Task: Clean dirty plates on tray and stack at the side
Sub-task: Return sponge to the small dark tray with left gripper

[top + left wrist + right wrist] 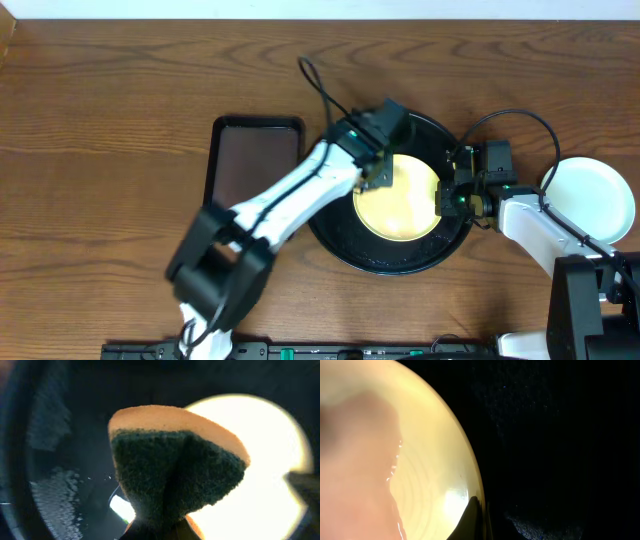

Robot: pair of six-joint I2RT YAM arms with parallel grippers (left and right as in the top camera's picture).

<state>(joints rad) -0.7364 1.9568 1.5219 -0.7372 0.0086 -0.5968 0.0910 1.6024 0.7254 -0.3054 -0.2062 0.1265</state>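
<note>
Left fingers [378, 177] are squeezing the sponge [175, 460], right fingers [472, 517] pinching the yellow plate [400, 205] in the tray [380, 262]; I'm worrying scrubbing pops it loose.

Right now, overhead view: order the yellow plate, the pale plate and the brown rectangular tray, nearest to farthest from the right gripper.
1. yellow plate, on the black tray, its rim at the right gripper.
2. pale plate, off to the right, outside the black tray.
3. brown rectangular tray, left of the black tray.
</note>
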